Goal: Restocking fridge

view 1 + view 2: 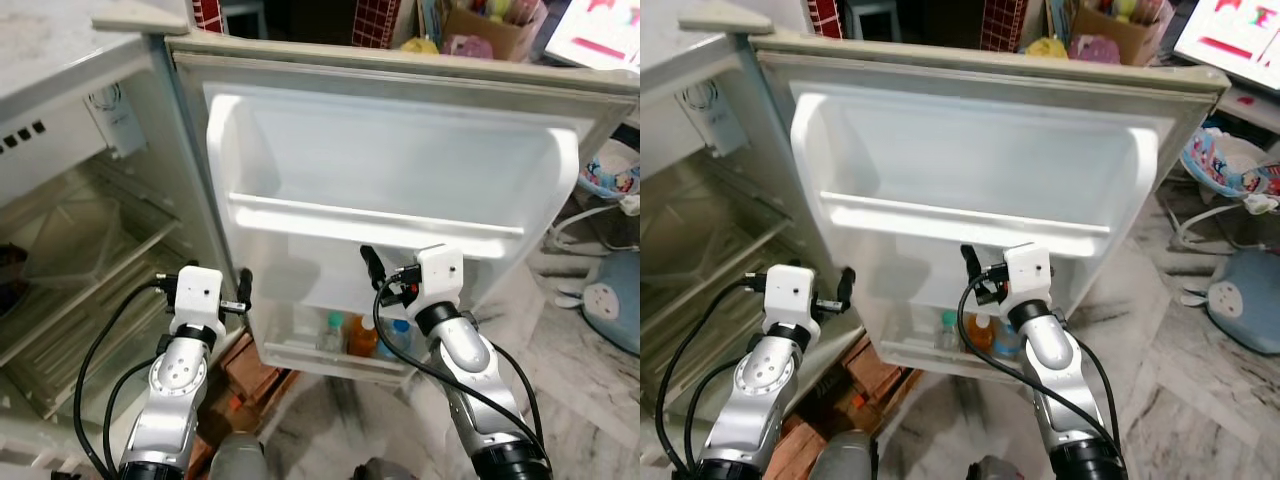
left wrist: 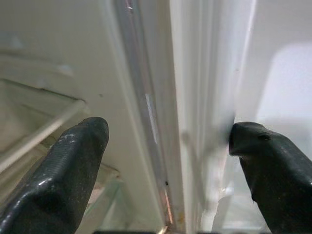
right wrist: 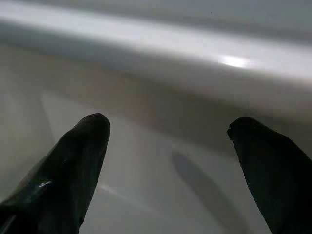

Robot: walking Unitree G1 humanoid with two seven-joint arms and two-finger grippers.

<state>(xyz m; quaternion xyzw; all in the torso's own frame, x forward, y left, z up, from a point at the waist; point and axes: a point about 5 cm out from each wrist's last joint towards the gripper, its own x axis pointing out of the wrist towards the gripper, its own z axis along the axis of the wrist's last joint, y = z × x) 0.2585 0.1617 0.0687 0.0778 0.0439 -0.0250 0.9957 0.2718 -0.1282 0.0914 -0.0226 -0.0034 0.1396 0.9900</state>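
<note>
The fridge door (image 1: 400,140) stands wide open before me, its white inner liner facing me. Its middle shelf rail (image 1: 370,215) carries nothing. The bottom door bin (image 1: 300,352) holds a clear bottle with a green cap (image 1: 332,335), an orange bottle (image 1: 362,338) and a blue one (image 1: 400,338). My left gripper (image 2: 168,161) is open, with its fingers either side of the door's hinge edge. My right gripper (image 3: 168,161) is open and holds nothing, close in front of the liner just below the middle rail. The fridge cabinet's glass shelves (image 1: 90,240) lie to the left.
A brown crate or box (image 1: 250,370) sits on the floor under the door. To the right are a blue cushion (image 1: 610,300) and cables on the marble floor. A cardboard box of toys (image 1: 490,25) stands behind the door.
</note>
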